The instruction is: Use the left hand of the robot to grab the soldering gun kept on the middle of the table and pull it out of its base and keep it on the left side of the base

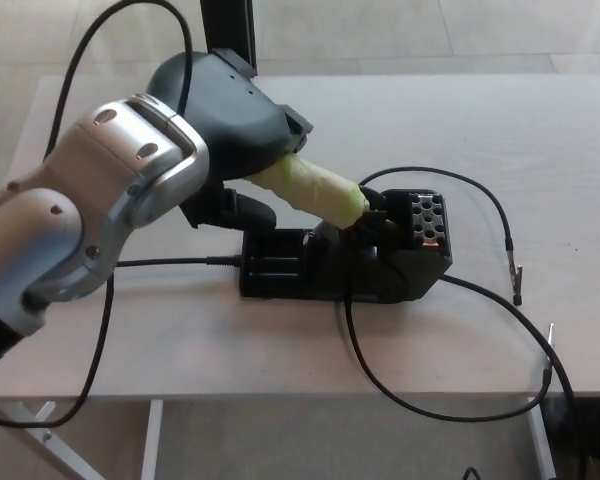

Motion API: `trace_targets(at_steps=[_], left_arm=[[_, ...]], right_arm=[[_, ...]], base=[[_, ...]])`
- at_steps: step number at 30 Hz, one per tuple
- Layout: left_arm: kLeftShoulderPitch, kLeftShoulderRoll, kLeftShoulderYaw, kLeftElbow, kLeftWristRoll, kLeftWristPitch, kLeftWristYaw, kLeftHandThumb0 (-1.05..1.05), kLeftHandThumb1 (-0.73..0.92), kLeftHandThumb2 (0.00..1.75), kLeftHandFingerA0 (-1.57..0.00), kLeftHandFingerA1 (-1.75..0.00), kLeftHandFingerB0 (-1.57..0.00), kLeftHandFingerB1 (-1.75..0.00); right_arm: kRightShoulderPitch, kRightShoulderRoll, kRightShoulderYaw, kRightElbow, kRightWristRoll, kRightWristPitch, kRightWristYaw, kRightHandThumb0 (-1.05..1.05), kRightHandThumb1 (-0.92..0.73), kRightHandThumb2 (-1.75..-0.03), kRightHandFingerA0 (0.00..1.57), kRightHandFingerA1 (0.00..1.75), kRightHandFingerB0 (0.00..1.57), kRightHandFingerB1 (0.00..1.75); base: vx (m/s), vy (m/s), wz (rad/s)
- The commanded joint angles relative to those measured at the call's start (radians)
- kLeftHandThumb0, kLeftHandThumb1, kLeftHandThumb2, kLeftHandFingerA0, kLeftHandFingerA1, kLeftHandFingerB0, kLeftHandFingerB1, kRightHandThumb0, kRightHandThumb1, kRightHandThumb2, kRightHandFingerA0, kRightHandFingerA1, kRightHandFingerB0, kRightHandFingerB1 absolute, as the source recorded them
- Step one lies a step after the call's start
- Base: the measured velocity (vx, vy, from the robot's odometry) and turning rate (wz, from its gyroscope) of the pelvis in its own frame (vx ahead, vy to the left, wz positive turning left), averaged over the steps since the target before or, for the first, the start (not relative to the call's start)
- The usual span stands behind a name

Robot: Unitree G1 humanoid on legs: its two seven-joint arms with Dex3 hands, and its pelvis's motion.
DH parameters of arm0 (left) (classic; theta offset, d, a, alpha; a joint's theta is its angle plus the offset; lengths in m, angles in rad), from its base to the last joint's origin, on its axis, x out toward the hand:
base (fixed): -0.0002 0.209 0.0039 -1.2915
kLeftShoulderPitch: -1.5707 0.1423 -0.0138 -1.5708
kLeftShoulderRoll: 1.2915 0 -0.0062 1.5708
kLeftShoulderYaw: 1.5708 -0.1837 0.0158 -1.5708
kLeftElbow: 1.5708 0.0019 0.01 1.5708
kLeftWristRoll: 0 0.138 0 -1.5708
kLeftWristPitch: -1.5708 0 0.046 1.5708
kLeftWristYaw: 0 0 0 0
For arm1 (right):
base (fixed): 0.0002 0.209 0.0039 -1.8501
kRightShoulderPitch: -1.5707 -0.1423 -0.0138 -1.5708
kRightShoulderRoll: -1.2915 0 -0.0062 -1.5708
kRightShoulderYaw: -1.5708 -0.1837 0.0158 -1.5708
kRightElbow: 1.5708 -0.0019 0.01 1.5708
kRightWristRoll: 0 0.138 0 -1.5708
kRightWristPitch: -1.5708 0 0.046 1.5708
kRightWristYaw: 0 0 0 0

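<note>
Running along the near edge of the table (280, 340), a black cord (450, 405) loops down from the base (345, 262) and back up toward the right. Just beyond it the base sits in the middle of the tabletop, a low black block with an open tray on its left end and a raised holder with a grid of holes on its right.

From that holder the soldering gun (315, 188) slants up and to the left, its pale green handle being the part that shows; the tip end is tucked down at the holder, so it looks seated in the base. Its long axis runs from lower right at the holder to upper left.

That upper-left end disappears under the left hand (230, 120), which reaches in from the left and sits over the handle's far end. One dark finger (242, 210) curls beneath the handle, so the hand appears clenched around it, though the far side of the grip is hidden.

Pulling along the handle's own line, up and left, should free it. No right hand shows.
</note>
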Motion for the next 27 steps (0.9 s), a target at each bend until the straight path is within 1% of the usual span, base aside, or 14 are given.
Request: trace_targets(at_steps=[1, 2, 4, 7, 8, 9, 10, 12, 15, 16, 18, 20, 22, 27], left_arm=[[0.075, -0.007, -0.061, 0.018, 0.27, -0.015, 0.086, -0.76, 0.55, 0.94, -0.29, -0.68, -0.13, -0.48], [0.097, -0.011, -0.056, 0.026, 0.282, -0.03, 0.203, -0.67, 0.74, 0.62, -0.7, -0.96, -0.25, -0.39], [0.153, -0.051, 0.003, 0.06, 0.188, -0.087, 0.441, -0.44, 0.7, 0.63, -1.08, -1.46, -0.39, -0.52], [0.194, -0.091, 0.06, 0.104, 0.092, -0.174, 0.629, -0.28, 0.6, 0.72, -1.14, -1.61, -0.46, -0.6], [0.186, -0.084, 0.064, 0.108, 0.074, -0.232, 0.664, -0.33, 0.5, 0.97, -1.33, -1.39, -0.45, -0.65], [0.175, -0.083, 0.062, 0.101, 0.076, -0.234, 0.651, -0.28, 0.61, 0.76, -1.06, -1.68, -0.59, -0.58], [0.175, -0.083, 0.062, 0.102, 0.077, -0.235, 0.653, -0.28, 0.61, 0.76, -1.06, -1.68, -0.59, -0.58], [0.167, -0.08, 0.051, 0.105, 0.1, -0.231, 0.662, -0.45, 0.53, 0.73, -1.01, -1.5, -0.93, -0.78], [0.182, -0.095, 0.064, 0.135, 0.082, -0.246, 0.722, -0.36, 0.39, 0.89, -1.28, -1.36, -0.9, -0.9], [0.186, -0.098, 0.07, 0.137, 0.073, -0.246, 0.721, -0.32, 0.57, 0.69, -1.02, -1.73, -0.91, -0.99], [0.197, -0.113, 0.085, 0.138, 0.057, -0.227, 0.708, -0.24, 0.56, 0.9, -0.99, -1.75, -0.84, -1.2], [0.206, -0.125, 0.098, 0.141, 0.045, -0.221, 0.709, -0.24, 0.56, 0.9, -0.99, -1.75, -0.84, -1.2], [0.226, -0.152, 0.126, 0.14, -0.002, -0.217, 0.695, -0.26, 0.52, 0.98, -0.97, -1.5, -0.88, -1.09], [0.217, -0.145, 0.138, 0.153, 0.012, -0.242, 0.696, -0.21, 0.51, 1.08, -1.02, -1.7, -0.88, -1.2]], right_arm=[[-0.006, -0.03, 0.008, 0.006, 0.003, -0.024, 0.003, -1.05, -0.58, -1.0, 0.68, 0.72, 0.34, 0.38], [-0.005, -0.03, 0.008, 0.005, 0.003, -0.024, 0.005, -1.05, -0.57, -1.0, 0.68, 0.72, 0.35, 0.38], [-0.005, -0.029, 0.004, 0.004, 0.01, -0.024, 0.007, -1.05, -0.56, -1.0, 0.68, 0.74, 0.39, 0.4], [-0.004, -0.029, 0.0, 0.004, 0.014, -0.026, 0.01, -1.05, -0.57, -0.99, 0.69, 0.74, 0.4, 0.4], [-0.003, -0.032, 0.012, 0.0, 0.002, -0.025, 0.005, -1.05, -0.58, -1.0, 0.7, 0.72, 0.41, 0.39], [-0.003, -0.035, 0.013, 0.0, 0.001, -0.026, 0.005, -1.05, -0.58, -1.01, 0.69, 0.71, 0.4, 0.39], [-0.003, -0.035, 0.013, 0.0, 0.001, -0.026, 0.005, -1.05, -0.58, -1.01, 0.69, 0.71, 0.4, 0.39], [-0.001, -0.035, 0.011, 0.002, 0.002, -0.028, 0.005, -1.05, -0.58, -1.01, 0.7, 0.7, 0.43, 0.4], [0.001, -0.038, 0.013, 0.002, -0.001, -0.034, 0.005, -1.05, -0.58, -1.01, 0.71, 0.71, 0.45, 0.41], [0.001, -0.038, 0.013, 0.001, 0.0, -0.033, 0.005, -1.05, -0.58, -1.02, 0.71, 0.72, 0.45, 0.42], [0.001, -0.04, 0.014, 0.002, -0.002, -0.033, 0.009, -1.05, -0.59, -1.01, 0.7, 0.69, 0.44, 0.42], [0.002, -0.04, 0.015, 0.002, -0.002, -0.034, 0.011, -1.05, -0.59, -1.01, 0.7, 0.69, 0.44, 0.42], [0.005, -0.043, 0.025, 0.004, -0.013, -0.043, 0.01, -1.05, -0.61, -1.0, 0.69, 0.66, 0.45, 0.42], [-0.002, -0.051, 0.022, 0.001, -0.009, -0.031, 0.004, -1.05, -0.6, -1.04, 0.68, 0.67, 0.45, 0.43]], base=[[0.0, 0.0, 0.0], [0.0, 0.0, 0.0], [0.0, 0.0, 0.0], [0.0, 0.0, 0.0], [0.0, 0.0, 0.0], [0.0, 0.0, 0.0], [0.0, 0.0, 0.0], [0.0, 0.0, 0.0], [0.0, 0.0, 0.0], [0.0, 0.0, 0.0], [0.0, 0.0, 0.0], [0.0, 0.0, 0.0], [0.0, 0.0, 0.0], [0.0, 0.0, 0.0]])
